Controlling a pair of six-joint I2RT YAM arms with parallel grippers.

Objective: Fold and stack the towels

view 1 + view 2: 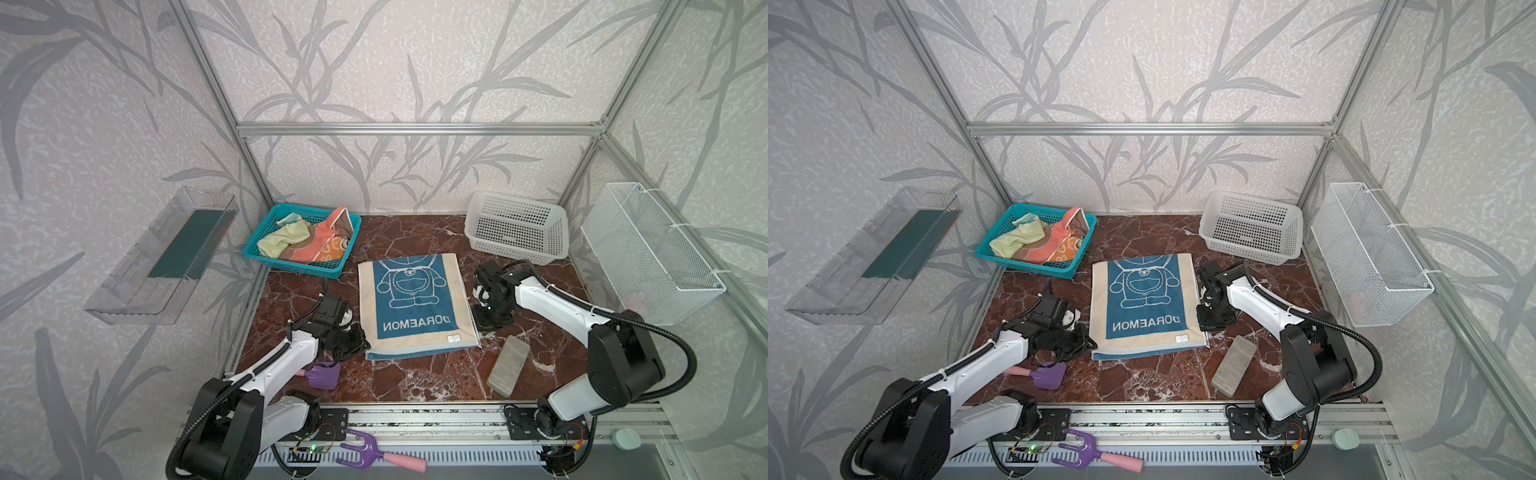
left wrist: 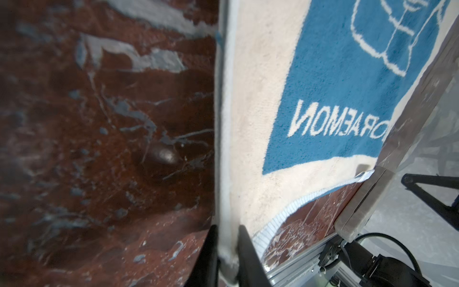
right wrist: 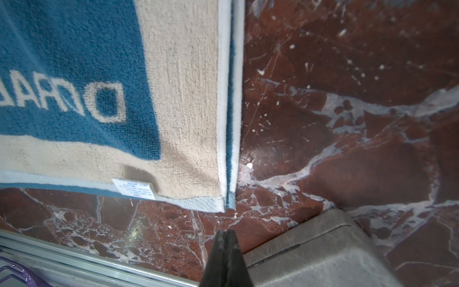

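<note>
The blue-and-cream cartoon-cat towel (image 1: 415,307) (image 1: 1144,305) lies folded flat in the middle of the marble table, "DORAEMON" lettering toward the front. My left gripper (image 1: 361,343) (image 2: 228,229) is at its front left corner, and the towel's (image 2: 323,99) white hem runs between the two black fingers, which are pinched on it. My right gripper (image 1: 478,316) (image 3: 225,232) is shut and holds nothing, just off the towel's (image 3: 74,74) front right corner. A pale yellow towel (image 1: 282,239) and a salmon-orange towel (image 1: 328,245) lie crumpled in the teal basket (image 1: 259,227).
A grey block (image 1: 508,365) (image 3: 323,248) lies close to the right gripper at the front right. A white basket (image 1: 517,226) stands at the back right, and a wire basket (image 1: 648,253) hangs on the right wall. A purple shovel (image 1: 324,374) lies under the left arm.
</note>
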